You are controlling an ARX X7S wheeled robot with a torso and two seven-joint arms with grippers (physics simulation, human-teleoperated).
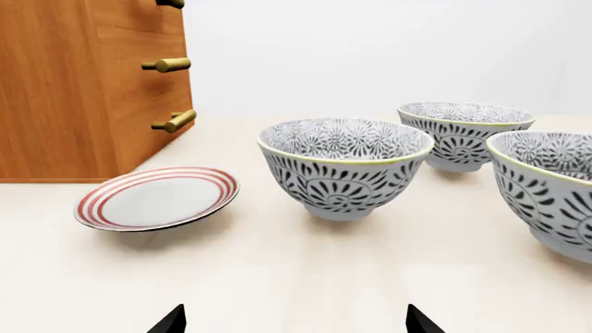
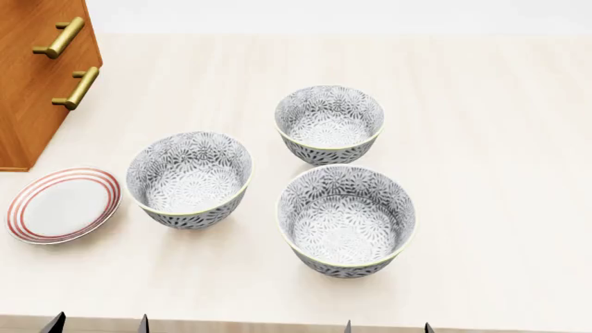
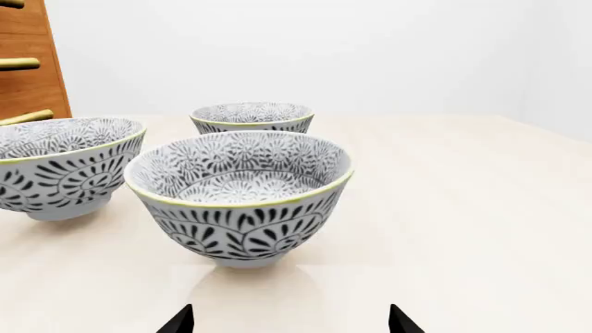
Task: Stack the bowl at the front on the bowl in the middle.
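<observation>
Three black-and-white patterned bowls stand upright on the pale table. The front bowl is nearest me, right of centre. The middle bowl stands to its left and a little farther back. The back bowl is behind both. My left gripper is open near the table's front edge, short of the middle bowl. My right gripper is open just before the front bowl. Neither holds anything.
A red-striped white plate lies left of the middle bowl. A wooden drawer cabinet with brass handles stands at the back left. Bare table stretches to the right of the bowls.
</observation>
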